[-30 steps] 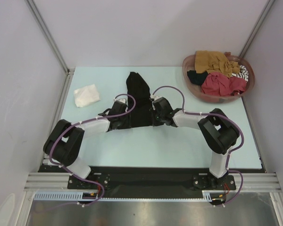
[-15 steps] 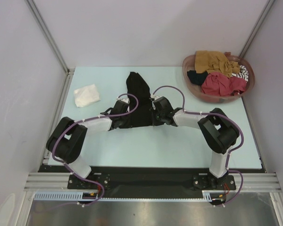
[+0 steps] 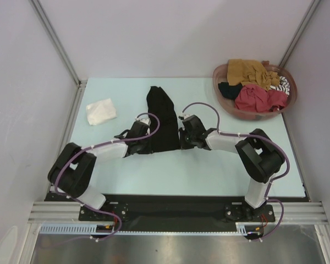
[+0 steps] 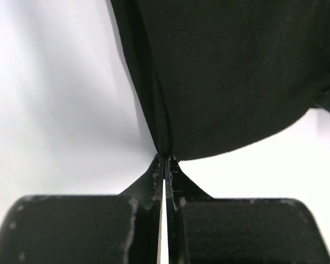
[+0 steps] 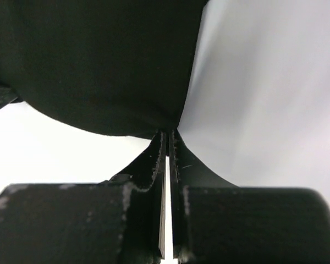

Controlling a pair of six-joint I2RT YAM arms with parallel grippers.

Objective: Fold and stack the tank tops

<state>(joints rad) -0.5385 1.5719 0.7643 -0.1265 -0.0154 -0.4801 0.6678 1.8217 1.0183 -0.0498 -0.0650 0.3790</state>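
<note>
A black tank top (image 3: 162,113) lies lengthwise in the middle of the table, and both grippers hold its near end. My left gripper (image 3: 143,145) is shut on the near left corner; the left wrist view shows its tips (image 4: 165,158) pinching the cloth (image 4: 231,71). My right gripper (image 3: 182,142) is shut on the near right corner, and in the right wrist view its tips (image 5: 169,133) bite the hem (image 5: 99,66). A folded white tank top (image 3: 100,111) rests at the left. Mustard (image 3: 248,71), red (image 3: 257,99) and striped (image 3: 284,84) tank tops fill the basket.
The round reddish-brown basket (image 3: 222,72) stands at the back right corner. Metal frame posts rise at the back left and back right, with walls close on both sides. Both arm bases sit at the near edge.
My left gripper has shut on the black tank top's near left corner. The near end of the cloth has been pulled slightly wider between the two grippers, and the right arm has shifted slightly right.
</note>
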